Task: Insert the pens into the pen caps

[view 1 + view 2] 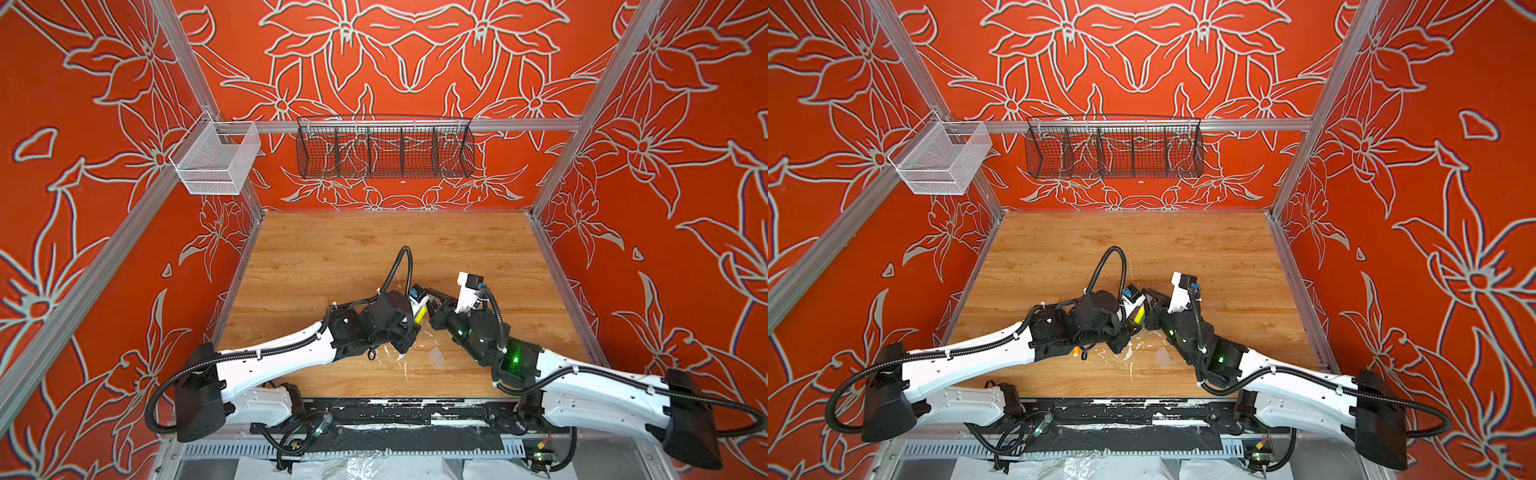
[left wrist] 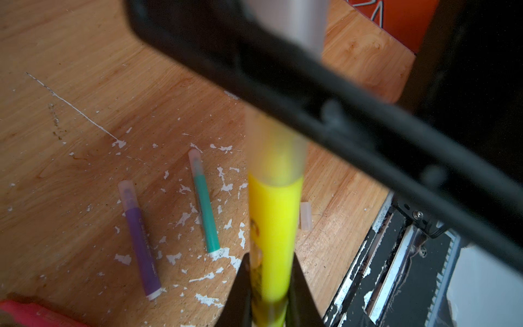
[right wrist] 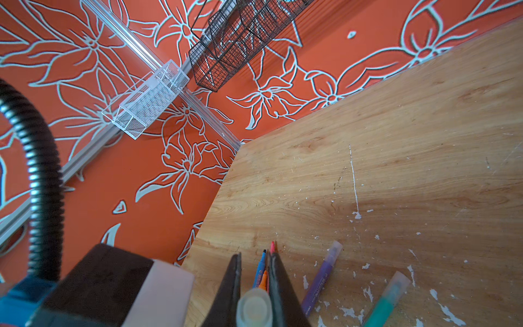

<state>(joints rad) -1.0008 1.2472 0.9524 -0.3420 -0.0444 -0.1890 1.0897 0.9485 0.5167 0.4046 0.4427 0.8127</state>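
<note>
Wrist views alone show purple pen [image 2: 141,243], green pen [image 2: 206,212] lying; left claw [image 2: 270,259] clamps yellow pen [image 2: 274,220], right claw [image 3: 255,254] clear cap [image 3: 254,308].

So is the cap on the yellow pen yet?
On, at least partly: in the left wrist view the clear cap covers the tip of the yellow pen and meets its body. Fully clicked home, cannot tell.

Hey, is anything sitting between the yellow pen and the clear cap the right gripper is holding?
Nothing visible. The yellow pen, held by the left gripper, already seems to have its tip inside the clear cap in the right gripper.
</note>
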